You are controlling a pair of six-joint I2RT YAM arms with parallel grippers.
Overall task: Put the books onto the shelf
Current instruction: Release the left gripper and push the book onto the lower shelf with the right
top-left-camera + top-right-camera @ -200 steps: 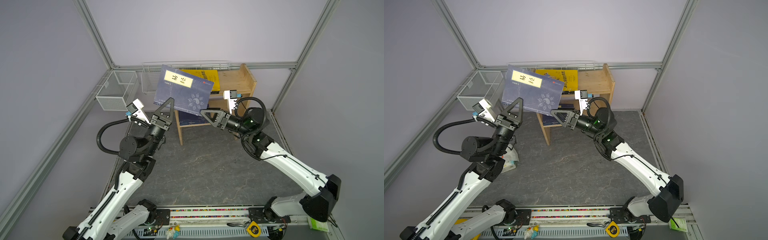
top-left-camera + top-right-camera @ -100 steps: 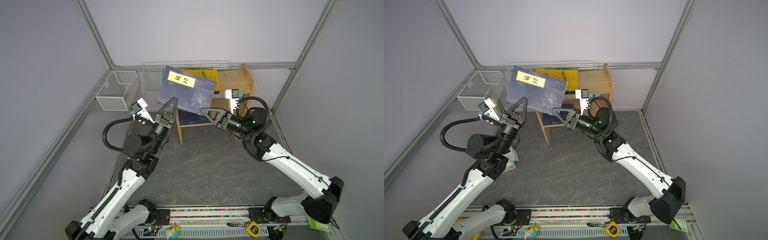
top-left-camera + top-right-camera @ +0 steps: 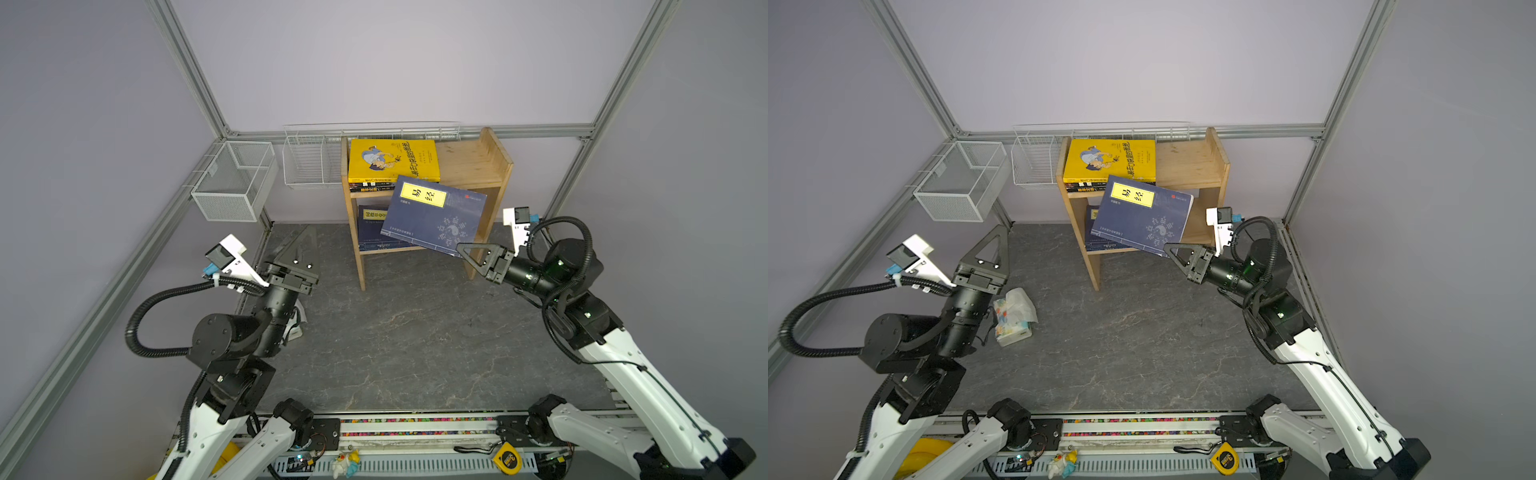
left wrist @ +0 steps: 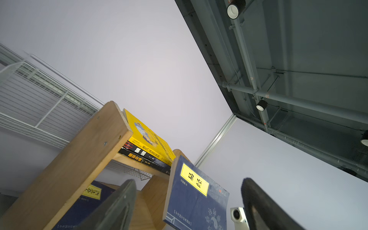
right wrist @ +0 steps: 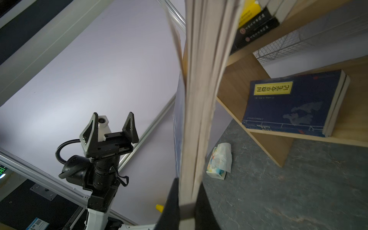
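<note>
**A:** quick check, where's the stuff sitting rn?

**B:** Shelf (image 3: 490, 166) is at 12 o'clock of the mat (image 3: 415, 353) in both top views. Top tier's got the yellow book (image 3: 392, 160) lying flat on the black books (image 3: 370, 188), all at the 9 o'clock end. Lower book (image 3: 371, 227) lies flat on the bottom tier.

**A:** and the one in the air?

**B:** Held book (image 3: 432, 220) hangs tilted in front of the shelf, cover facing up, hiding part of the bottom tier. Can't tell if it touches the wood. Right claw (image 3: 463, 249) is pinching its 5 o'clock corner.

**A:** left claw?

**B:** Left claw (image 5: 112, 121) is spread wide, nothing in it, well apart from the book, about 8 o'clock of the shelf. Tissue pack (image 3: 1013, 318) is on the mat just beside that arm.
</note>
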